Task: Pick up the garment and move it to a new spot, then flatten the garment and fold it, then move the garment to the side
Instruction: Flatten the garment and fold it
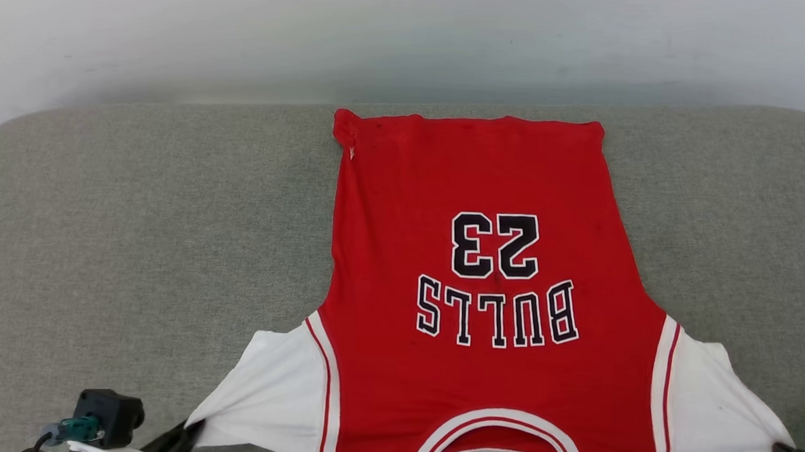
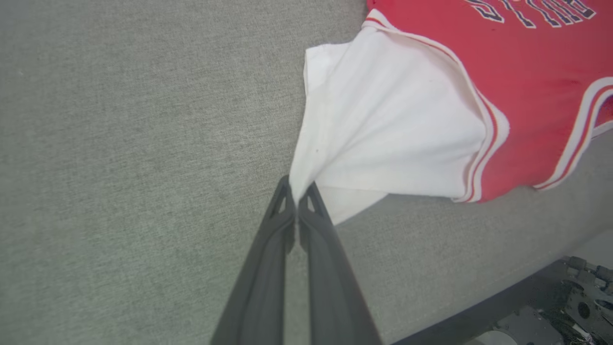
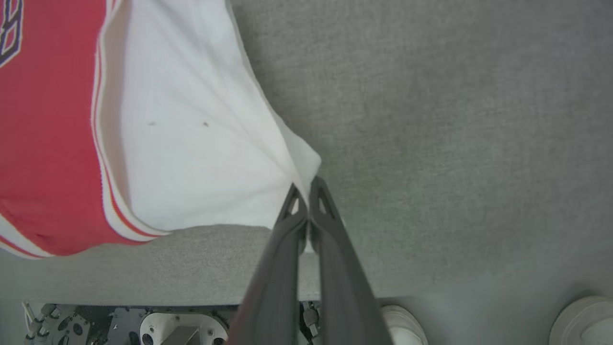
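Left hand (image 2: 298,185) pinches one garment (image 1: 403,206) sleeve; right hand (image 3: 306,184) the other

One red garment (image 1: 485,189), one grey cushion (image 1: 137,241), two left fingers (image 2: 266,278), two right fingers (image 3: 275,278).

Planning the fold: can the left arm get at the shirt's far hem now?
Probably not: the left gripper is shut on the shirt's sleeve, and the hem lies at the far end.

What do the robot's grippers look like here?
The left gripper and right gripper each have two long dark-grey fingers tapering to tips with a small triangular cut-out. In the head view a black block with a teal connector sits beside the left one.
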